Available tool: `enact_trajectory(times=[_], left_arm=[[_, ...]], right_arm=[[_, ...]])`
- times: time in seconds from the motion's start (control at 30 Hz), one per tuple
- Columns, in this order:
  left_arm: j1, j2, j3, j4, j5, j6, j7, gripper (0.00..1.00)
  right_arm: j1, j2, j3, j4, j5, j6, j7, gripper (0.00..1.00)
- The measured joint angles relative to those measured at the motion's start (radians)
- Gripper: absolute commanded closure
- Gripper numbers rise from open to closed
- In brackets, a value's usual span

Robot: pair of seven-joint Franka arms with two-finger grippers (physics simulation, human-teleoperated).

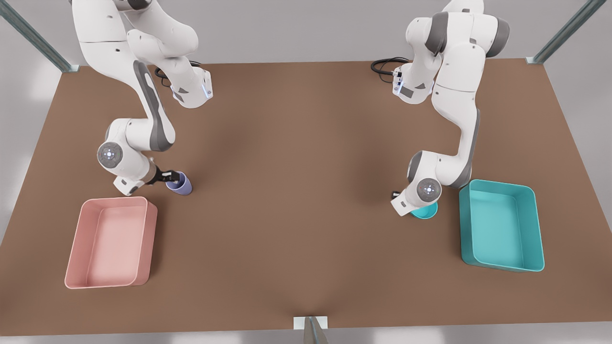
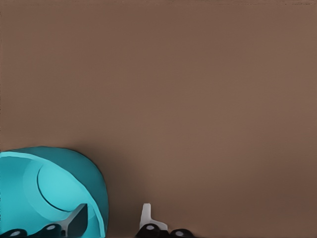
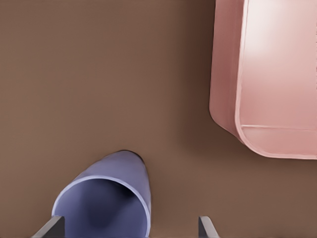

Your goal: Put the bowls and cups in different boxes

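1. Right gripper (image 1: 171, 177) reaches low and sideways, fingers apart astride the lavender cup's (image 1: 180, 183) rim, at 1 o'clock off the pink box (image 1: 113, 242).
2. Left gripper (image 2: 111, 218), wrist folded down, fingers apart around the teal bowl's (image 1: 425, 210) wall, at 9 o'clock beside the teal box (image 1: 501, 225).

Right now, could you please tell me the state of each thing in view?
lavender cup: upright on table, one finger inside.
teal bowl: on table, one finger inside.
pink box: empty.
teal box: empty.
right gripper: open, straddling cup wall.
left gripper: open, straddling bowl rim.

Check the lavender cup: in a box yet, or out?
Out. The cup stands on the table beside the pink box, right end effector straddling its rim, one finger inside.
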Motion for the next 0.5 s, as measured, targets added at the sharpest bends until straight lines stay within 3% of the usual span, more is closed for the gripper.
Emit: enact_trajectory(times=[0.17, 0.23, 0.37, 0.5], left_arm=[[0.000, 0.000, 0.013, 0.016, 0.045, 0.015, -0.007, 0.66], [-0.003, -0.001, 0.016, 0.019, 0.049, 0.018, -0.007, 0.77], [-0.008, -0.014, 0.020, 0.025, 0.056, 0.021, -0.015, 0.79], [0.009, -0.157, 0.035, 0.088, 0.057, -0.061, -0.032, 0.79]], right_arm=[[-0.027, 0.009, 0.000, -0.026, 0.000, 0.032, 0.002, 0.00], [-0.027, 0.023, 0.000, -0.030, 0.000, 0.039, 0.003, 0.00], [-0.029, 0.073, 0.000, -0.031, 0.000, 0.049, 0.004, 0.00], [-0.030, 0.118, 0.000, -0.027, 0.000, 0.061, 0.004, 0.00]])
